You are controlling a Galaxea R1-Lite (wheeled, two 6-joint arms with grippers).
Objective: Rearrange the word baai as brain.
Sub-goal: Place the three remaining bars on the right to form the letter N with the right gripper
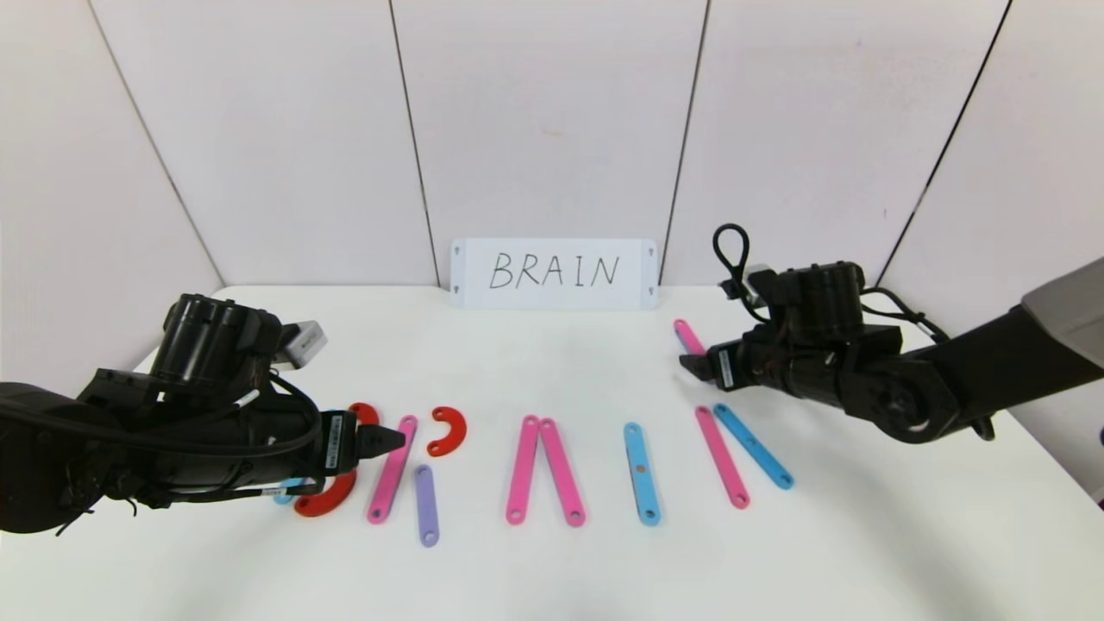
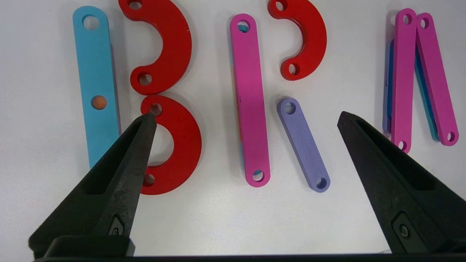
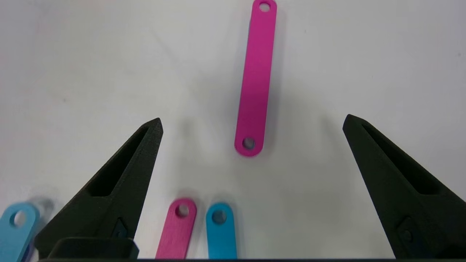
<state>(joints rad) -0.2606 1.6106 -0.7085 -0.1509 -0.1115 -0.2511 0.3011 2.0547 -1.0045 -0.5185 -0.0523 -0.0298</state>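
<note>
on the white table, in front of the card reading brain, the plastic letters lie flat in a row. at the robot's left end a blue strip has two red curves stacked beside it, making a b. next comes a long pink strip with a third red curve near its top and a short purple strip slanting away lower down. two pink strips meet at the top like an a without a crossbar, then a lone blue strip, then a pink strip and blue strip side by side. a separate pink strip lies farther back on the right.

the left gripper hovers low over the b and r pieces with its fingers spread wide, holding nothing. the right gripper hangs above the separate pink strip, fingers likewise spread and empty.
</note>
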